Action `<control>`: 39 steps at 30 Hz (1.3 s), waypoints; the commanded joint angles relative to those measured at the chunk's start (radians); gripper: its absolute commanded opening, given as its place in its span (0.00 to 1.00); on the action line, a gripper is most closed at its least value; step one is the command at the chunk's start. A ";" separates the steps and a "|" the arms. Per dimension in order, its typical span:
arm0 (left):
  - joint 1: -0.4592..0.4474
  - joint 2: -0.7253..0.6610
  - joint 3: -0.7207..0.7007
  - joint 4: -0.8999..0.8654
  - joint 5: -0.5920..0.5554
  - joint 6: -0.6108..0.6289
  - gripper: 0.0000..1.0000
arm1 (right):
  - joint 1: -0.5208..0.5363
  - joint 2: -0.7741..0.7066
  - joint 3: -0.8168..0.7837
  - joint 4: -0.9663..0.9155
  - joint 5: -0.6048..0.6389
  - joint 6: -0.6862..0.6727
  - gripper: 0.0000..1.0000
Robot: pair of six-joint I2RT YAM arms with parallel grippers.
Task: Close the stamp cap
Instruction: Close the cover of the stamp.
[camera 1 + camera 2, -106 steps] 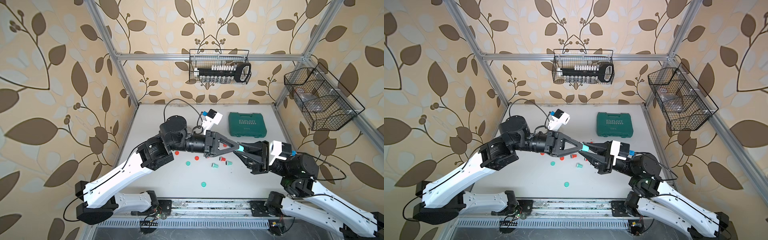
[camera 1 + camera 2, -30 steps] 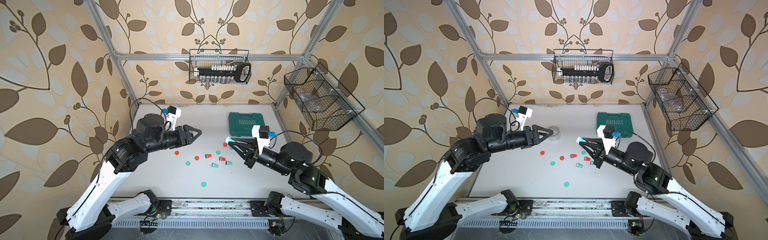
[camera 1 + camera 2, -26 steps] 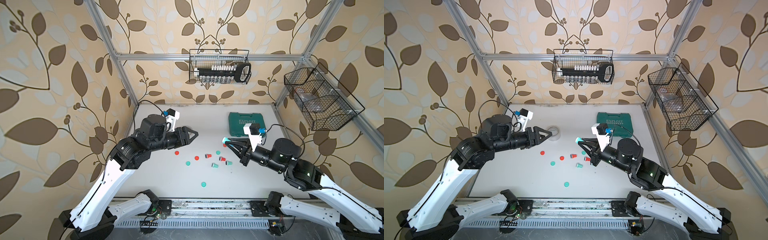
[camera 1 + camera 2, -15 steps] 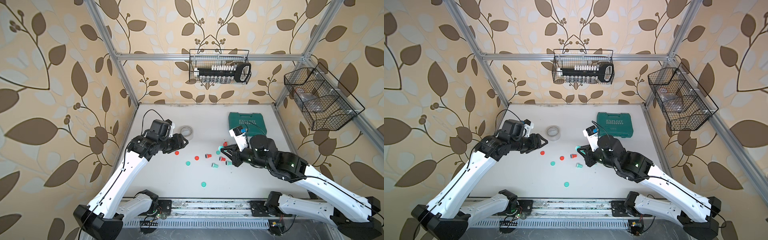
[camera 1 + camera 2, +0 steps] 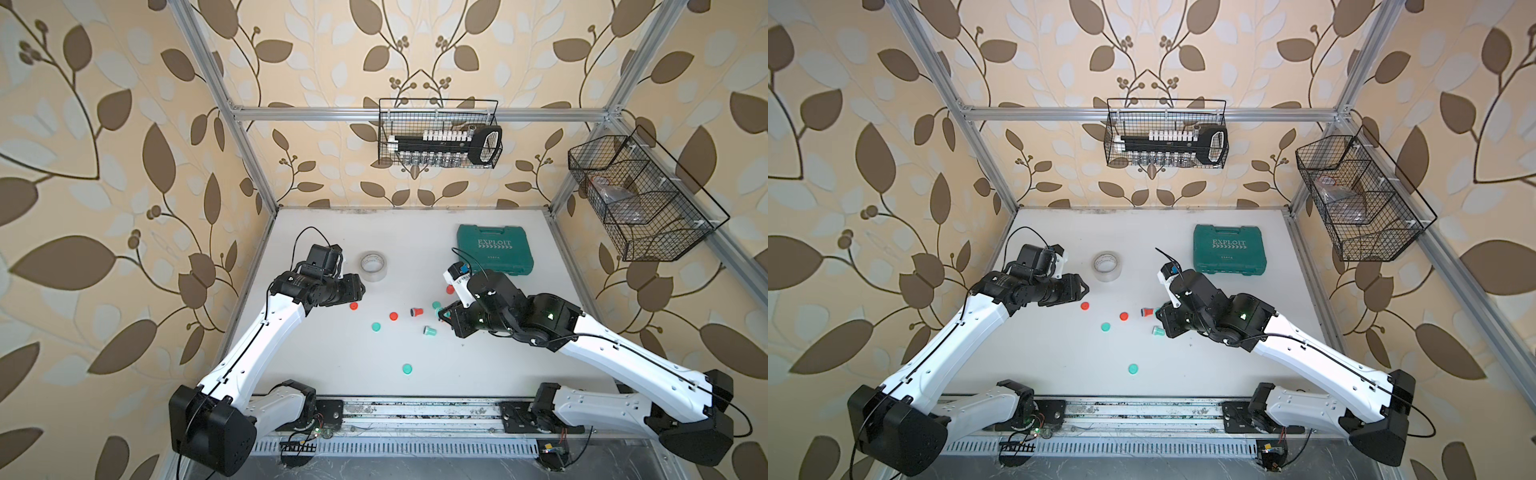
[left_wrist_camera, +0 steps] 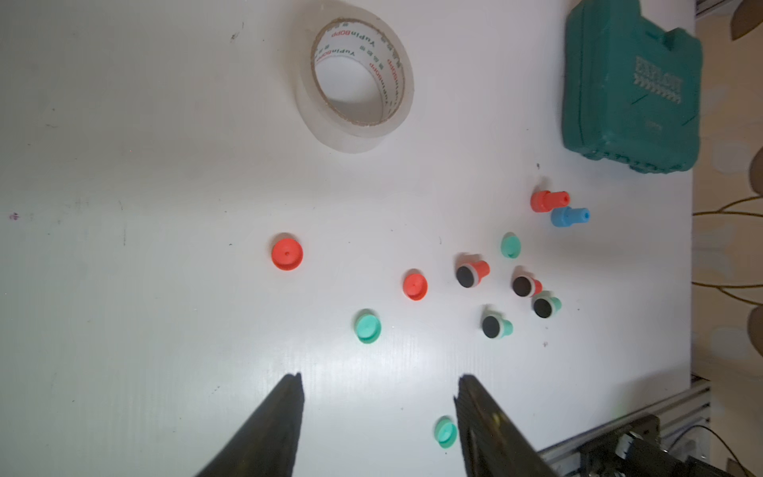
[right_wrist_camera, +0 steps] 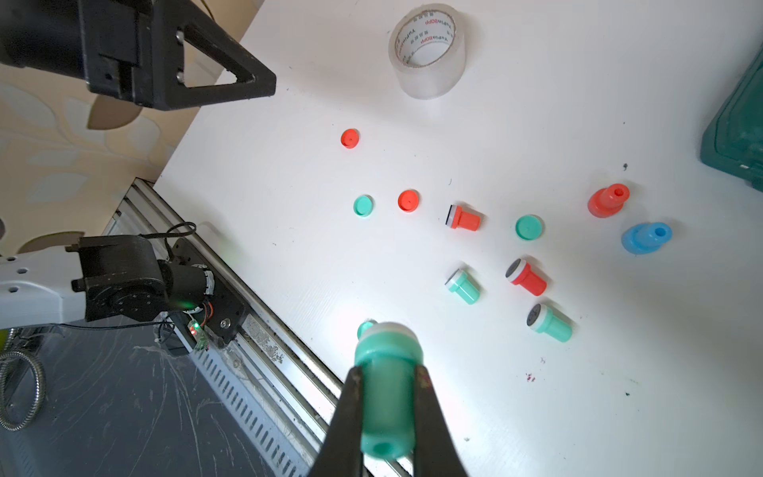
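Right hand (image 7: 388, 369) has pulled away from left hand (image 6: 377, 384), both lower over table (image 5: 332, 365). Right grips green stamp (image 7: 386, 396); left open, empty, near tape roll (image 5: 373, 266).

In both top views the table (image 5: 478, 365) is seen from high up and far off, from beyond the edge farthest from the tape roll (image 5: 373, 266), facing down; the left wrist view is taken close over the table, facing steeply down; the right wrist view is taken low and slanted toward the tape roll; the tape roll and the red cap (image 7: 349, 138) near it are shared by all four views.
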 commanded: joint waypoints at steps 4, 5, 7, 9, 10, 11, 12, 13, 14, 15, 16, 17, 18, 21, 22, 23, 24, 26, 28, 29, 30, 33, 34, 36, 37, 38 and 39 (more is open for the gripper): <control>0.020 0.028 0.009 0.021 -0.040 0.041 0.62 | 0.004 0.062 0.060 -0.063 -0.034 0.007 0.00; 0.024 0.029 0.009 0.021 -0.040 0.041 0.62 | 0.003 0.075 0.064 -0.066 -0.042 0.008 0.00; 0.033 0.031 0.007 0.023 -0.036 0.042 0.62 | 0.009 0.100 0.077 -0.079 -0.050 0.011 0.00; 0.043 0.037 0.008 0.022 -0.035 0.040 0.62 | 0.023 0.128 0.085 -0.088 -0.046 0.011 0.00; 0.048 0.041 0.009 0.019 -0.036 0.040 0.62 | 0.028 0.139 0.087 -0.092 -0.044 0.011 0.00; 0.053 0.046 0.009 0.017 -0.035 0.038 0.62 | 0.037 0.154 0.090 -0.093 -0.044 0.012 0.00; 0.058 0.049 0.009 0.014 -0.034 0.036 0.62 | 0.044 0.168 0.093 -0.096 -0.042 0.014 0.00; 0.062 0.052 0.009 0.013 -0.034 0.035 0.62 | 0.050 0.183 0.097 -0.098 -0.042 0.015 0.00; 0.065 0.054 0.009 0.012 -0.034 0.034 0.62 | 0.058 0.200 0.100 -0.100 -0.044 0.016 0.00; 0.068 0.056 0.009 0.012 -0.034 0.034 0.62 | 0.066 0.219 0.106 -0.102 -0.044 0.018 0.00; 0.070 0.057 0.009 0.010 -0.034 0.034 0.62 | 0.075 0.233 0.109 -0.102 -0.044 0.019 0.00; 0.073 0.057 0.009 0.010 -0.035 0.034 0.62 | 0.084 0.255 0.112 -0.101 -0.042 0.022 0.00; 0.075 0.058 0.009 0.008 -0.037 0.035 0.62 | 0.093 0.276 0.117 -0.100 -0.043 0.025 0.00; 0.080 0.062 0.011 0.007 -0.037 0.037 0.62 | 0.119 0.349 0.143 -0.118 -0.053 0.027 0.00; 0.082 0.063 0.012 0.007 -0.037 0.037 0.62 | 0.131 0.369 0.152 -0.128 -0.048 0.029 0.00; 0.084 0.066 0.013 0.005 -0.036 0.037 0.62 | 0.145 0.393 0.162 -0.132 -0.041 0.030 0.00; 0.087 0.068 0.013 0.005 -0.034 0.038 0.62 | 0.162 0.413 0.173 -0.137 -0.036 0.032 0.00; 0.093 0.074 0.013 0.005 -0.026 0.037 0.62 | 0.191 0.453 0.193 -0.148 -0.026 0.041 0.00; 0.098 0.079 0.015 0.004 -0.022 0.038 0.62 | 0.220 0.498 0.217 -0.167 -0.022 0.048 0.00; 0.099 0.082 0.015 0.002 -0.020 0.037 0.62 | 0.235 0.523 0.234 -0.185 -0.013 0.051 0.00; 0.102 0.084 0.017 0.001 -0.020 0.037 0.62 | 0.250 0.547 0.251 -0.204 -0.004 0.054 0.00; 0.110 0.092 0.017 -0.004 -0.021 0.035 0.62 | 0.281 0.613 0.293 -0.259 0.016 0.061 0.00; 0.114 0.095 0.018 -0.005 -0.021 0.036 0.62 | 0.288 0.632 0.302 -0.271 0.021 0.062 0.00; 0.122 0.103 0.019 -0.008 -0.014 0.035 0.62 | 0.302 0.669 0.316 -0.292 0.037 0.063 0.00; 0.126 0.106 0.019 -0.008 -0.008 0.035 0.62 | 0.308 0.681 0.321 -0.297 0.043 0.065 0.00; 0.131 0.111 0.019 -0.008 -0.001 0.035 0.62 | 0.310 0.696 0.324 -0.298 0.043 0.067 0.00; 0.137 0.115 0.020 -0.008 0.006 0.035 0.62 | 0.313 0.706 0.325 -0.299 0.044 0.069 0.00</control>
